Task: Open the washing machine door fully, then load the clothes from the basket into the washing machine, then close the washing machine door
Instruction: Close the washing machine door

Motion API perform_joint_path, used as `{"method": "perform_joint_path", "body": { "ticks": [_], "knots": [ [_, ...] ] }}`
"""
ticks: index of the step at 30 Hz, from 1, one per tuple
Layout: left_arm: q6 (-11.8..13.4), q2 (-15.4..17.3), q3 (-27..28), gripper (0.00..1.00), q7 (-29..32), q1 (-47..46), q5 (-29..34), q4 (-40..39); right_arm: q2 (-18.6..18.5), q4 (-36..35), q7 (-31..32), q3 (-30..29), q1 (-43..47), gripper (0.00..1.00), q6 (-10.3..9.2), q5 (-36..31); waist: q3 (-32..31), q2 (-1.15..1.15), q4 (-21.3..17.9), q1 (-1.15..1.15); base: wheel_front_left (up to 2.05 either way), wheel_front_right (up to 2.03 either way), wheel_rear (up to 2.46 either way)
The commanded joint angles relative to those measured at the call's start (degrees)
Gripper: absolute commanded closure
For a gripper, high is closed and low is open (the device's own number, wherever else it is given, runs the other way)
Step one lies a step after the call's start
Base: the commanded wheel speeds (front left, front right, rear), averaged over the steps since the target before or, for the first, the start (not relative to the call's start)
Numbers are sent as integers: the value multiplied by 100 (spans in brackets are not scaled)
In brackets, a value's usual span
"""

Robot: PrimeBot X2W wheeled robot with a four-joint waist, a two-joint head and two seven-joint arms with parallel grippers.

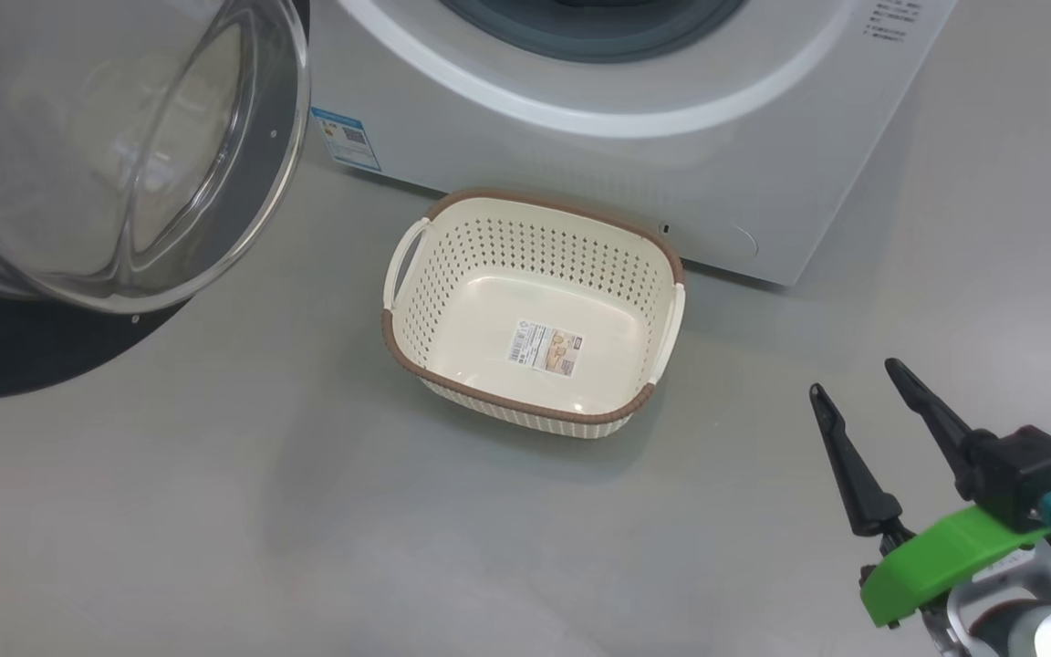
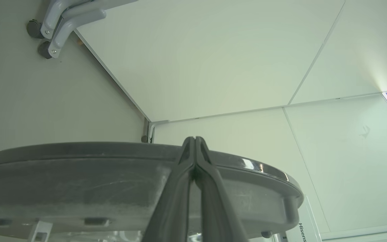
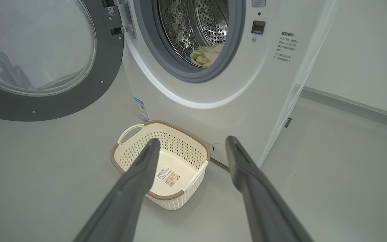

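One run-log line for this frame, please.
phase: loading done; basket: empty; clothes: in drum; door: open; left end effector: shut, by door rim; right end effector: open, empty

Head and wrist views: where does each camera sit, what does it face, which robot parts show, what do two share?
Head: head-mounted, looking down at the basket; right gripper, jaws apart.
Left wrist: left arm, facing the door edge-on; left gripper, jaws shut.
Right wrist: right arm, facing the washing machine; jaws apart.
Shared by head and right wrist: basket.
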Motion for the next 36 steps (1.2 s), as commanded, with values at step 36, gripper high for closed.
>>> {"method": "perform_joint_path", "body": {
  "ticks": [36],
  "knots": [
    [-40,638,-181,100,1235,-307,40,191,-210,-348,197,119,-203,0,21,71,152,0,-48,0,0,0,0]
  ]
}}
